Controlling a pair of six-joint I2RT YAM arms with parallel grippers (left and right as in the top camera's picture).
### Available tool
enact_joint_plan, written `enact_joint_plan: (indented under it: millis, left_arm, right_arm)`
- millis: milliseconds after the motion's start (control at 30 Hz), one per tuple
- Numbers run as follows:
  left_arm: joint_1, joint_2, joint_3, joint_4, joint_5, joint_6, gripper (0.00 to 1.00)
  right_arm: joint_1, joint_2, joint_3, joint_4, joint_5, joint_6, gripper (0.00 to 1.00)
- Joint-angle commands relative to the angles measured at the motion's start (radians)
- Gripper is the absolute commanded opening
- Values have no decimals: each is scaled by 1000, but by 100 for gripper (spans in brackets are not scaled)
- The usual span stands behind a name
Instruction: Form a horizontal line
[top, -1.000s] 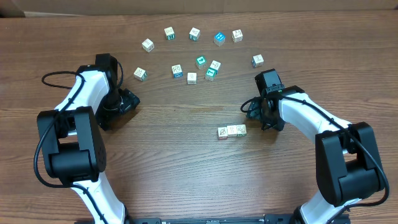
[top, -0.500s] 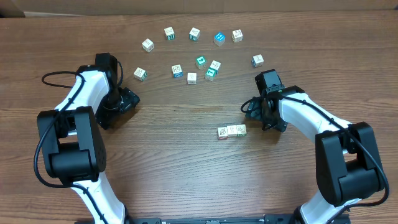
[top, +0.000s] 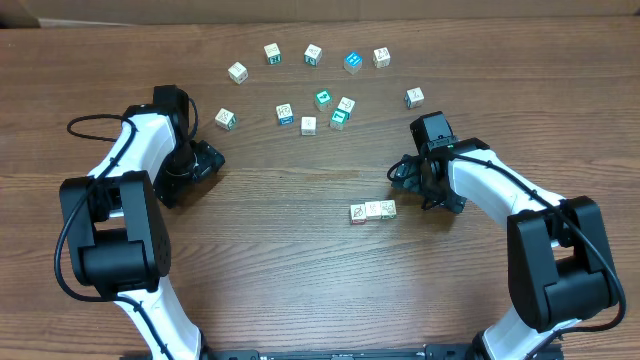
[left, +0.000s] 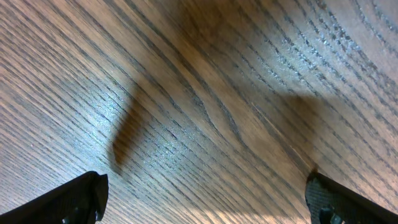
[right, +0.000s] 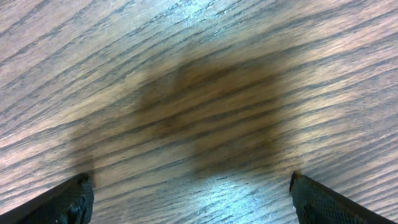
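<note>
The horizontal line (top: 372, 211) is a short row of three small white-sided cubes touching each other, right of the table's middle; its right end cube (top: 388, 209) has a greenish face. My right gripper (top: 425, 190) stands open just to the right of the row and touches none of it. Only bare wood lies between the fingers of the right gripper (right: 189, 202) in its wrist view. My left gripper (top: 195, 172) is far to the left, open and low over the table. In the left wrist view the left gripper (left: 202, 202) frames nothing but wood grain.
Several loose cubes lie scattered along the back, from a white one (top: 237, 71) at the left to one (top: 414, 97) at the right, with teal ones (top: 323, 99) in between. A cardboard edge (top: 20, 12) runs along the back of the wooden table (top: 300, 270).
My right gripper's fingers have spread wider apart beside the row. The row, the loose cubes and the left arm have not moved.
</note>
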Motion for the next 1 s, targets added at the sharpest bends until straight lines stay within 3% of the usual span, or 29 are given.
enact_joint_plan:
  millis: [0,967]
  left_arm:
    - [-4,-6,-6,1,-20,11,99]
    - [-4,-6,-6,1,-20,11,99]
  right_arm:
    - [-9,29,-25,7,-5,3,99]
    - [-9,29,-25,29,1,-23,100]
